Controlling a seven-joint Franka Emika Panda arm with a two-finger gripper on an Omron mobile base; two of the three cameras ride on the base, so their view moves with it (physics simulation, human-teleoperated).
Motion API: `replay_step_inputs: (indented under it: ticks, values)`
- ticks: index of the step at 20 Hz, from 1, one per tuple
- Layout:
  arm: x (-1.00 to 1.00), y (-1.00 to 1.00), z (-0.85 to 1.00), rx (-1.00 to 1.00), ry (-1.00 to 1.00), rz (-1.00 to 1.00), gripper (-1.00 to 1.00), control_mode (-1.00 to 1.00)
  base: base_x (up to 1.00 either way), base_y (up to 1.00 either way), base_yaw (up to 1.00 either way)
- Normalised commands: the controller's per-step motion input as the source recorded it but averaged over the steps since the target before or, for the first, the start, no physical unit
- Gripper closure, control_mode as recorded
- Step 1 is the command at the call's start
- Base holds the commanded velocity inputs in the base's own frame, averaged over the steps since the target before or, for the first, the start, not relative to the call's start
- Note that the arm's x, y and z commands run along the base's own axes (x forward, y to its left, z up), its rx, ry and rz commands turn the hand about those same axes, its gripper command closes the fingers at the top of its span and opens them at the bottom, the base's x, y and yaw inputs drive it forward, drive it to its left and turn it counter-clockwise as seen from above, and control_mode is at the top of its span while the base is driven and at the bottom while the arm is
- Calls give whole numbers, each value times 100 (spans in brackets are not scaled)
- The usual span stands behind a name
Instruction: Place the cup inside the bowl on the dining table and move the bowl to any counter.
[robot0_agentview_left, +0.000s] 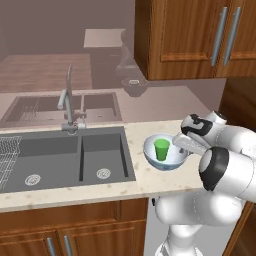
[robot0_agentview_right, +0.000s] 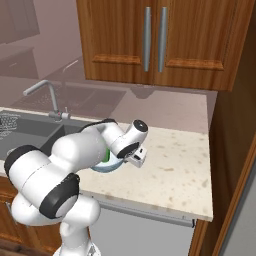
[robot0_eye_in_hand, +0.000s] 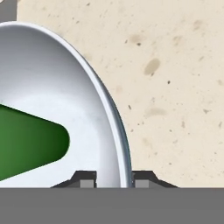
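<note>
Right now the gripper (robot0_eye_in_hand: 113, 181) straddles the rim of the bowl (robot0_agentview_left: 166, 151), one finger inside the wall and one outside, still open around that rim. In the hand view the bowl's white inside curves away from the fingertips (robot0_eye_in_hand: 87, 180), and the cup (robot0_eye_in_hand: 30, 142) lies across it as a dark green wedge. From the left base view the cup (robot0_agentview_left: 161, 149) stands upright inside the bowl, well below the arm's wrist, which reaches in from the right.

Whether the bowl rests on the stone or hangs just above it cannot be told. It is over the counter (robot0_agentview_left: 145, 177), on the open stretch just to the right of the sink (robot0_agentview_left: 65, 157). The sink's right basin is near the bowl's left side, with a strip of speckled stone between them. The faucet (robot0_agentview_left: 69, 102) stands behind the sink, well apart from the bowl. A wire rack (robot0_agentview_left: 7, 157) sits at the far left edge of the left basin.

Overhead, the wooden wall cabinet (robot0_agentview_right: 162, 42) with two metal handles hangs above the back of the counter (robot0_agentview_right: 172, 165). In the right base view the arm's own forearm hides most of the bowl (robot0_agentview_right: 107, 164), leaving only a pale sliver of its lower side.
</note>
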Motion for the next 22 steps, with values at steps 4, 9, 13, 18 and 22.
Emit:
replay_step_inputs:
  ticks: [4,9,13,18,22]
  values:
    - [0,9,0,0,0,-1,-100,-100,0,0,0]
    - [0,1,0,0,0,-3,-100,-100,0,0,0]
    - [0,0,0,0,2,-5,-100,-100,0,0,0]
    - [-13,0,9,0,0,-9,-100,-100,0,0,0]
    - [-21,0,24,0,0,-7,-100,-100,0,0,0]
